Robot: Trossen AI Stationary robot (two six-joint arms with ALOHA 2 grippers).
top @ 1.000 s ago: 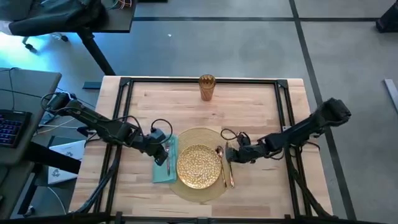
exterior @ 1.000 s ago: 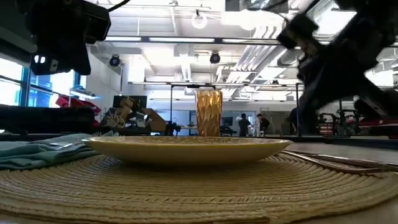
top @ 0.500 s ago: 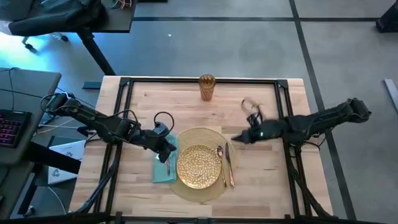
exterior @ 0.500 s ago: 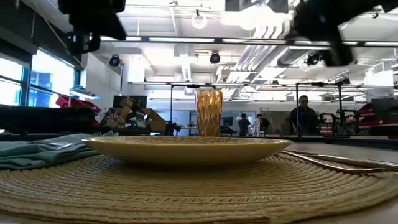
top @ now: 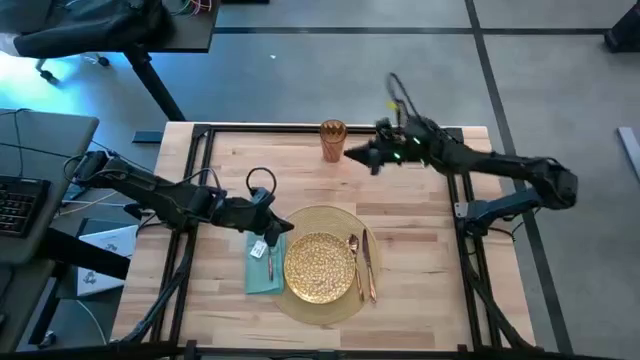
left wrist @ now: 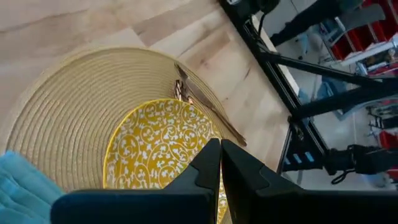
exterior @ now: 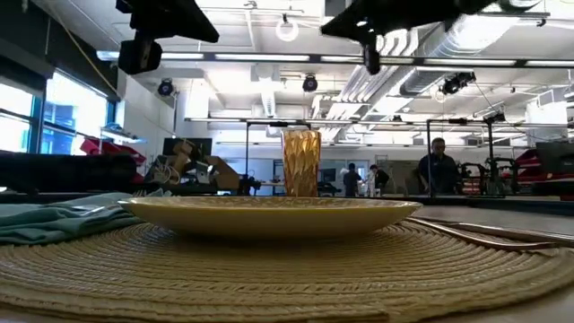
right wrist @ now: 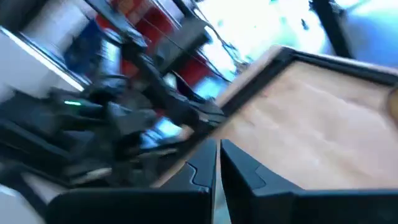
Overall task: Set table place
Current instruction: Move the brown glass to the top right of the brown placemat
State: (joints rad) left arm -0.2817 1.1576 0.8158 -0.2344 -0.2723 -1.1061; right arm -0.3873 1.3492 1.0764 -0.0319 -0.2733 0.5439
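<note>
The place setting lies on the desk [top: 420, 210]: plate [top: 320, 267] on placemat [top: 322, 222], cutlery beside. Right fingers [top: 350, 154], closed and empty, near the cup [top: 333, 140], likely to fetch it. Left fingers [top: 273, 237] closed above the napkin [top: 260, 275]

Table [top: 420, 290] with placemat [top: 322, 297], cup [top: 333, 141]

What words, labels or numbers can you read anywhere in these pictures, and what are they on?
None can be read.
White sheet on the floor left of the table: markings too small to read.
Keyboard: keys too small to read.
Plate: ornament only, no lettering.
</note>
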